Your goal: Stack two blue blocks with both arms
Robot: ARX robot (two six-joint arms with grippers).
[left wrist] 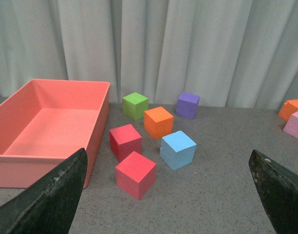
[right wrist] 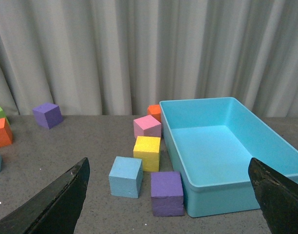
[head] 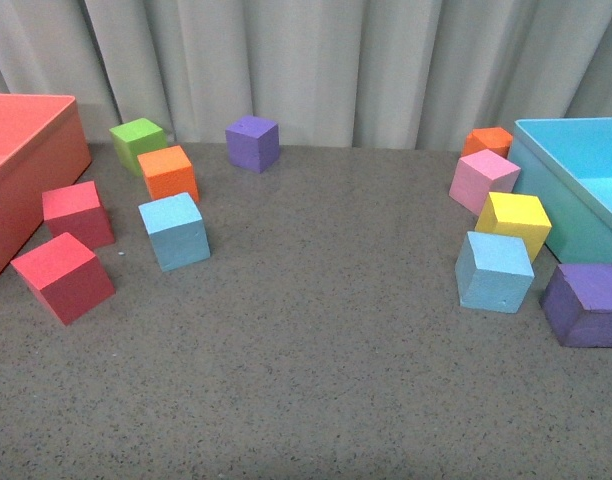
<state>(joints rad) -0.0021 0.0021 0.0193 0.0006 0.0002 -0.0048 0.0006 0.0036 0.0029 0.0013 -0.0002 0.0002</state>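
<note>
The left blue block [head: 174, 231] is seen on the table [head: 316, 360] near the orange cube [head: 168, 171]. The right blue block [head: 495, 271] is set well apart, just beside the yellow cube [head: 514, 222]. The 2 are unstacked. The jaws of the left gripper [left wrist: 167, 152] and right gripper [right wrist: 168, 160] are held wide apart.

Matte foam blue blocks [head: 174, 231], speckled tabletop [head: 316, 340]

Left blue block [head: 174, 231] on grey desk [head: 316, 380], just in front of orange cube [head: 168, 172], near red cube [head: 78, 213]. Right blue block [head: 495, 271] between yellow cube [head: 515, 222] and purple cube [head: 586, 304], near turquoise bin [head: 584, 232]. Blue blocks well apart.
</note>
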